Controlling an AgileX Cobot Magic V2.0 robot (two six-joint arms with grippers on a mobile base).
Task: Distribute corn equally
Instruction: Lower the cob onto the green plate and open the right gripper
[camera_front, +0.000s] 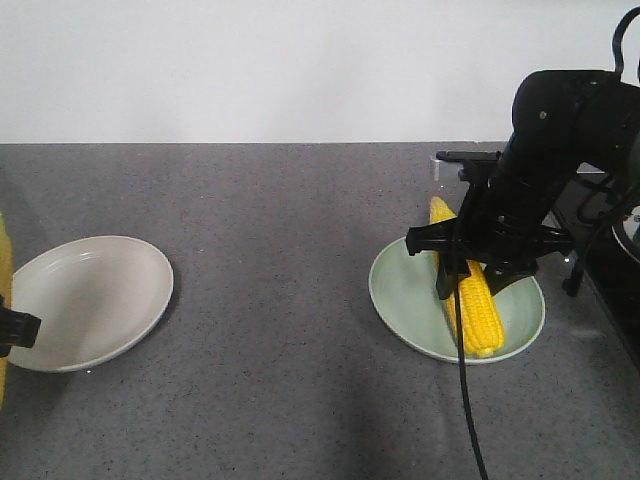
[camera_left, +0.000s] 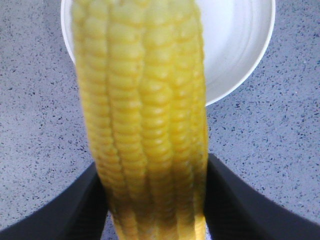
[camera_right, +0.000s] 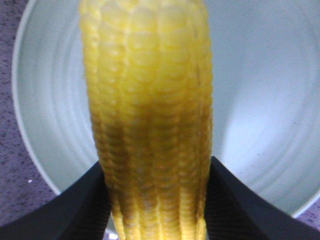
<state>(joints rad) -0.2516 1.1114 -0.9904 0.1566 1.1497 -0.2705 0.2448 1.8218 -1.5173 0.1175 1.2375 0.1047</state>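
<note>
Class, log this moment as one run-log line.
left end effector: shut on corn cob | right end effector: shut on second cob | white plate: empty

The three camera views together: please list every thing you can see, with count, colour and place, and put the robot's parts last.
Yellow corn cob on green plate: one, yellow, between the right gripper's fingers.
Yellow corn cob in left gripper: one, yellow, above the white plate's edge.
Pale green round plate: one, green, table right.
White round plate: one, white, table left.
Grey speckled table: one, grey.
Right gripper: black, around its cob.
Left gripper: black, shut on its cob.
</note>
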